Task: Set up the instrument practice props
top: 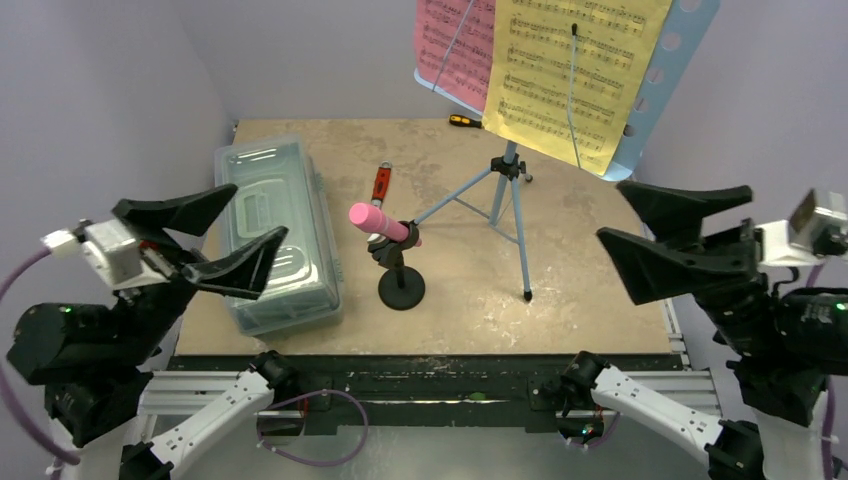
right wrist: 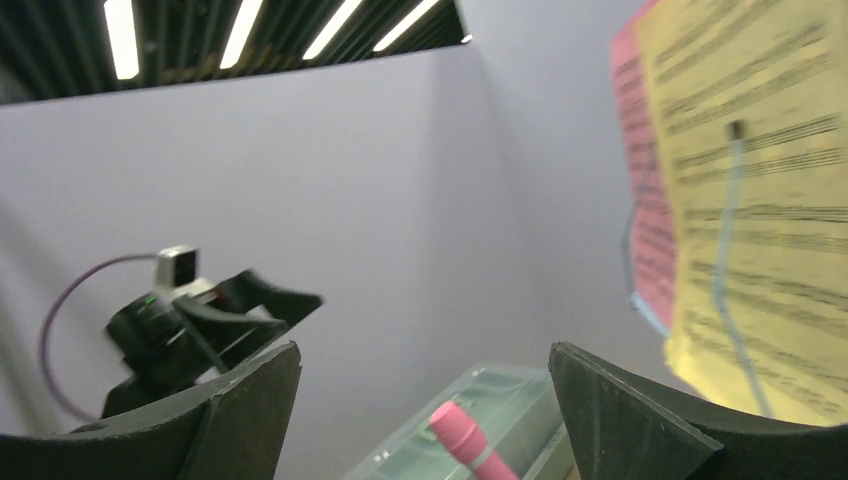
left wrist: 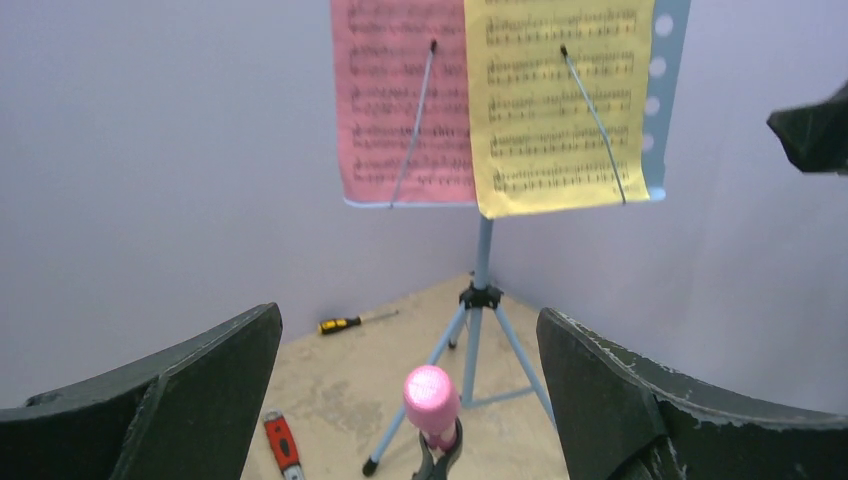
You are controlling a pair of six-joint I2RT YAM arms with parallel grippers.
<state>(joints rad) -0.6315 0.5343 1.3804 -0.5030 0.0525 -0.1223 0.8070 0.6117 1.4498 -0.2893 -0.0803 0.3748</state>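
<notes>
Observe left end effector point(top: 261, 210) and right end effector point(top: 610, 210) fully spread, gripping nothing. Locate pink toy microphone point(top: 378, 222) clipped in black mic stand point(top: 401, 290) at centre of tabletop point(top: 470, 310), music stand point(top: 505, 190) standing rear right.

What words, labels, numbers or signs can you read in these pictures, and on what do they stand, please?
No word, brand or number is readable.
Pink page and yellow page: printed music notes only, too small to read.
Red-handled tool: any marking is blurred.
</notes>
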